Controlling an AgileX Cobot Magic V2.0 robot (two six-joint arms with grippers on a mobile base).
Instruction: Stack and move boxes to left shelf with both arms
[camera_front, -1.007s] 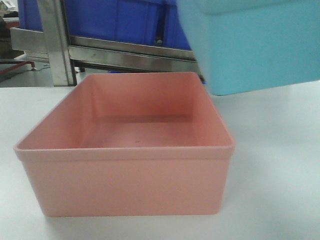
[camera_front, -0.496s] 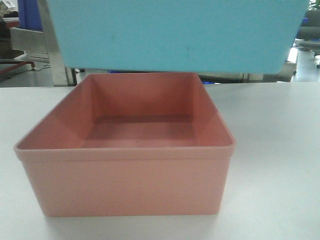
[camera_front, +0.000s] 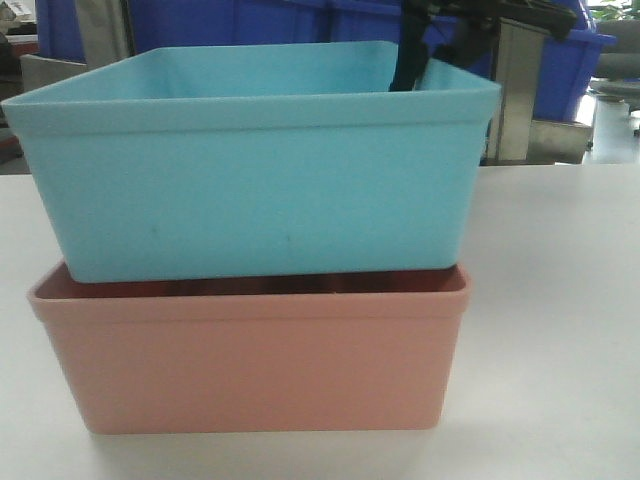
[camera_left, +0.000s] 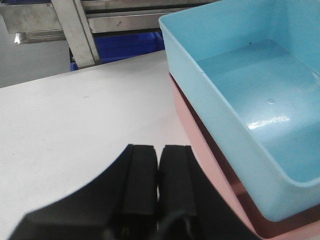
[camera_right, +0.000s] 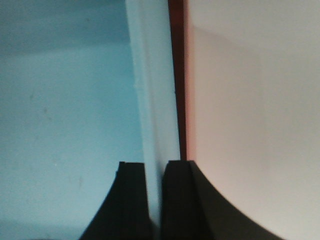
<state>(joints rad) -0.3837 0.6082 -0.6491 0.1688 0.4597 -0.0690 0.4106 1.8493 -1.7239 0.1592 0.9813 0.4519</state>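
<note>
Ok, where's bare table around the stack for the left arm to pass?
Bare white table runs from the pink tub to the steel rack legs, ahead of the left jaws. Another bare strip flanks the stack's opposite side. Crowded: the right jaws clamp the wall of the light blue tub.

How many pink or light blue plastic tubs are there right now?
2. The light blue tub is held just above the salmon pink tub, which stands on the white table. No more show, though the stack hides the table behind it.
</note>
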